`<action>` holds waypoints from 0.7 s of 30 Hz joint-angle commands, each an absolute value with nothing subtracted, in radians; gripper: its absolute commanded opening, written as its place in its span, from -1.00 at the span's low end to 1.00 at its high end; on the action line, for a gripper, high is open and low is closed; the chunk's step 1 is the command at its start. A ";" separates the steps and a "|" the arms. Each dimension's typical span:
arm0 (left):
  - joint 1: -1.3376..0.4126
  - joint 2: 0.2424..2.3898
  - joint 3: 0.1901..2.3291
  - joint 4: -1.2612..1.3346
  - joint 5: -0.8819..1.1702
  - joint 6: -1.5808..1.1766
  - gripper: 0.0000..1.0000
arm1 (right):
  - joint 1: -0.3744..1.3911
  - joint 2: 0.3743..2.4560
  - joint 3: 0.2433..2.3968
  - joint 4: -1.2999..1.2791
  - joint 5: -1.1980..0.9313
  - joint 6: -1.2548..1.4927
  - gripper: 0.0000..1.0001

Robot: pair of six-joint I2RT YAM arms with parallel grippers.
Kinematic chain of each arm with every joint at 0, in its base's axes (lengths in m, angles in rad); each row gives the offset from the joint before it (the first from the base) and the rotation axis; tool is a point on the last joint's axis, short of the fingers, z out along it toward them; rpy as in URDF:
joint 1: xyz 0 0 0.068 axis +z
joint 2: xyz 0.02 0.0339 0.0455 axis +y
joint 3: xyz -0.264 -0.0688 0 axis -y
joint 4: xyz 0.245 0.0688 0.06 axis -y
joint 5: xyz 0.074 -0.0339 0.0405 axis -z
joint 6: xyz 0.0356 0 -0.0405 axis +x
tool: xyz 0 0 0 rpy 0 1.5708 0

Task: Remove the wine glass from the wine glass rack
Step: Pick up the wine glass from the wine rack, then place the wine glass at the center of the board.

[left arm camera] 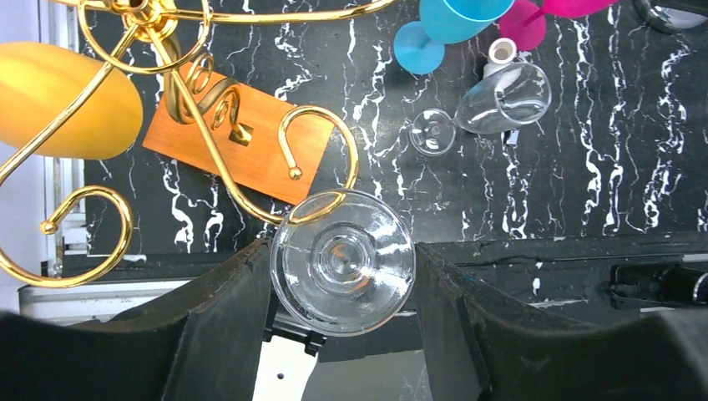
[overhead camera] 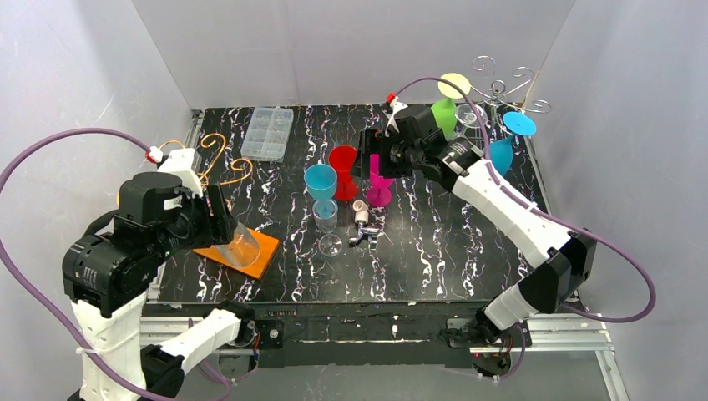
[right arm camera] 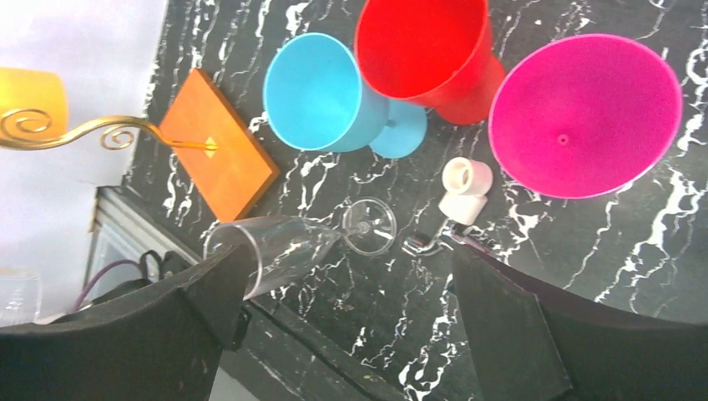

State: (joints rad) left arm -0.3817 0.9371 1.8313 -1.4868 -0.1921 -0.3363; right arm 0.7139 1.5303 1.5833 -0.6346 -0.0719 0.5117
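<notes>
One wine glass beside gold rack

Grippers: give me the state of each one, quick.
Left gripper: closed on the clear wine glass.
Right gripper: open, holding nothing.

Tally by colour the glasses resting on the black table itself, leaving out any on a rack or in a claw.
blue glass: 1
red glass: 1
magenta glass: 1
clear glass: 1
Total: 4
</notes>
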 commanded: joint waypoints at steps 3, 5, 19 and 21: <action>-0.379 0.965 1.888 -1.429 -0.126 -0.337 -0.54 | 0.718 1.443 1.519 -0.471 -0.212 0.628 1.00; -0.379 0.974 1.893 -1.421 -0.115 -0.340 -0.54 | 0.720 1.419 1.473 -0.394 -0.281 0.694 1.00; -0.379 1.019 1.907 -1.349 -0.050 -0.372 -0.56 | 0.921 1.321 1.092 0.230 -0.287 1.275 1.00; -0.379 1.020 1.903 -1.338 -0.047 -0.376 -0.56 | 0.944 1.312 1.035 0.316 -0.256 1.351 1.00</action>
